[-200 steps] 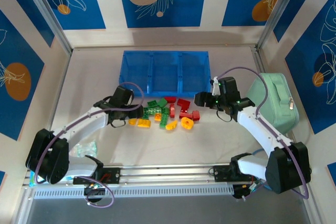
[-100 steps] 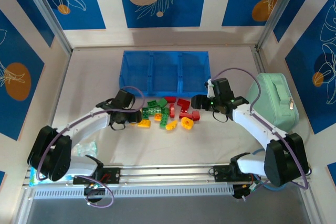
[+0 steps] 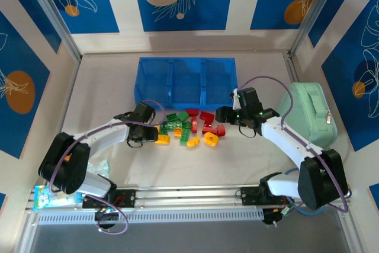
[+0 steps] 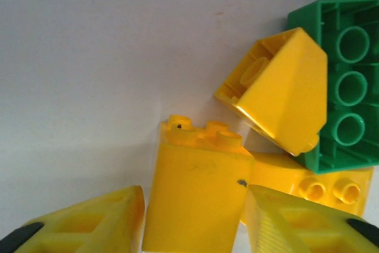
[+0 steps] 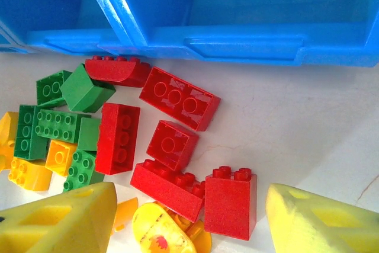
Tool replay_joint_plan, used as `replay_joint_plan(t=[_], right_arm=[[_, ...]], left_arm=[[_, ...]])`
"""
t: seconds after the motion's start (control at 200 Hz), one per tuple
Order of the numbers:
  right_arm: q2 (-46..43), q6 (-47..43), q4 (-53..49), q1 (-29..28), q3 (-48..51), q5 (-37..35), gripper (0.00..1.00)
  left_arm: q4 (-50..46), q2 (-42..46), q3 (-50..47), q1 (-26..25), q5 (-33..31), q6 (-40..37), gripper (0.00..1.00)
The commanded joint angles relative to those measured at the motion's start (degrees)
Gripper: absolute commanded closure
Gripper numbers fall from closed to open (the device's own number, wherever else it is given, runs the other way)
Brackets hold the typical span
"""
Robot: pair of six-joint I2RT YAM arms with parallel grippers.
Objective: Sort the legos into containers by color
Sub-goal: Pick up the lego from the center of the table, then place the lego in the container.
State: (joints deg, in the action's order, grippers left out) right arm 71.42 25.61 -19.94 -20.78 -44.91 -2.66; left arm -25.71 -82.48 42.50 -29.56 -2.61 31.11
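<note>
- While your left fingers (image 3: 153,135) sit low at the left end of the legos (image 3: 189,128), they are closing on an upright yellow brick (image 4: 195,199). In the left wrist view the pads (image 4: 89,229) lie on either side of it, and its studs point away from the wrist.
- Just past that brick, a second yellow brick (image 4: 281,102) is tilted with its hollow underside showing. It leans against a green brick (image 4: 346,81) that lies underside up.
- Your right fingers (image 3: 220,114) stand well apart with nothing in them, hovering over the right end of the pile.
- In the right wrist view, a red two-stud brick (image 5: 228,205) rests on the counter (image 3: 106,87) between the two right-hand pads (image 5: 65,223), touching neither.
- You have all the legos in one loose cluster on the counter, just in front of the blue tray (image 3: 186,81). Greens lie left of centre, reds to the right, and yellow-orange ones along the near and left edges.
- That tray's three compartments run side by side, and the nearest red bricks stop just short of its front wall (image 5: 237,45).
- You will find the mint-green case (image 3: 308,117) beside the right arm, well apart from the pile.
</note>
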Motion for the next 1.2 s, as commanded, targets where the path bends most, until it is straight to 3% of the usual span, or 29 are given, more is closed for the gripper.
replay_joint_plan(t=[0.0, 0.165, 0.495, 0.75, 1.196], right_arm=[[-0.9, 0.9, -0.2, -0.4, -1.2, -0.6, 0.34], [-1.6, 1.4, 0.2, -0.6, -0.8, -1.1, 0.36], [-2.3, 1.8, 0.1, -0.8, 0.0, -1.0, 0.37], [-2.8, 2.2, -2.5, -1.7, -0.5, -1.1, 0.36], [-5.6, -1.1, -7.5, -3.5, 1.1, 0.2, 0.32]], left_arm=[[0.7, 0.0, -0.4, -0.6, -1.9, -0.9, 0.63], [-0.7, 1.4, 1.2, -0.6, -3.3, -1.6, 0.72], [-3.8, 4.2, 10.4, 0.2, -7.3, -3.5, 0.74], [-4.6, -5.3, 25.0, 3.7, -6.6, -7.3, 0.74], [-4.6, -23.1, 42.2, 10.3, -3.6, -10.1, 0.74]])
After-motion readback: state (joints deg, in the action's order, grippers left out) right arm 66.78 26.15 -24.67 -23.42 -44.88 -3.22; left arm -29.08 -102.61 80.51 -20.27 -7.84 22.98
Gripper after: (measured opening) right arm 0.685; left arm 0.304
